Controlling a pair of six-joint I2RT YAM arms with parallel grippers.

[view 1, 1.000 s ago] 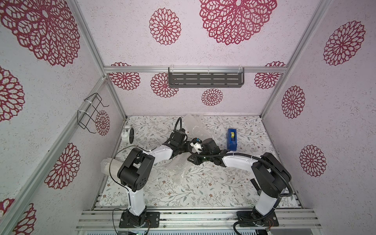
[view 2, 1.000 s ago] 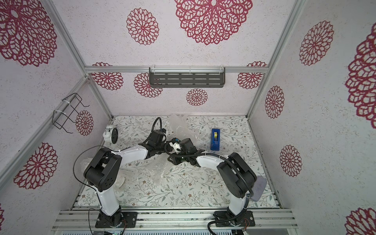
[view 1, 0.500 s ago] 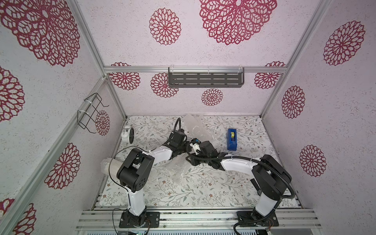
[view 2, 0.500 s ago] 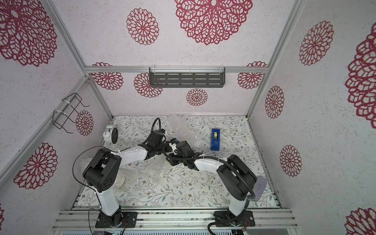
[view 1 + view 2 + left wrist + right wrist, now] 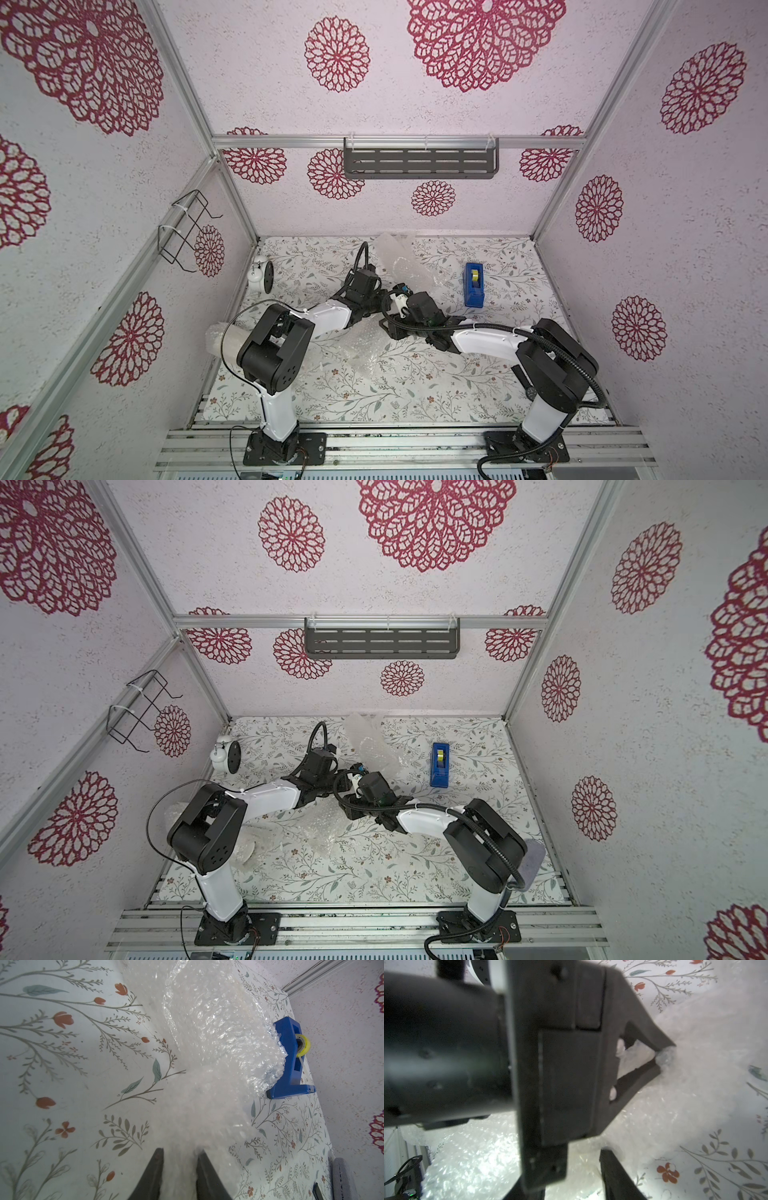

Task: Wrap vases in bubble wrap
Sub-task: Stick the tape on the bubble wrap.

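The bubble wrap (image 5: pixel 216 1028) is a crinkled clear sheet running from the table's middle to the back. My left gripper (image 5: pixel 179 1151) is shut on its near end. The right wrist view shows those left fingertips (image 5: pixel 663 1046) pinching a fold. My right gripper (image 5: pixel 566 1157) sits close beside the left one at mid-table (image 5: pixel 388 328). Its jaws are apart with wrap lying in the gap, and one finger is partly hidden behind the left gripper's body. A white vase (image 5: pixel 247 848) lies wrapped in bubble wrap at the front left, under the left arm. I cannot make out any vase inside the held wrap.
A blue tape dispenser (image 5: pixel 473 284) stands right of the wrap, close to its edge (image 5: pixel 291 1059). A white alarm clock (image 5: pixel 261 274) sits at the back left by the wall. A grey-purple pad (image 5: pixel 534 854) lies at the right, behind the right arm. Loose wrap (image 5: pixel 365 353) covers the middle.
The right wrist has shifted slightly left and toward the front, closer against the left gripper, and its jaws have spread. The left arm has kept its hold and place.
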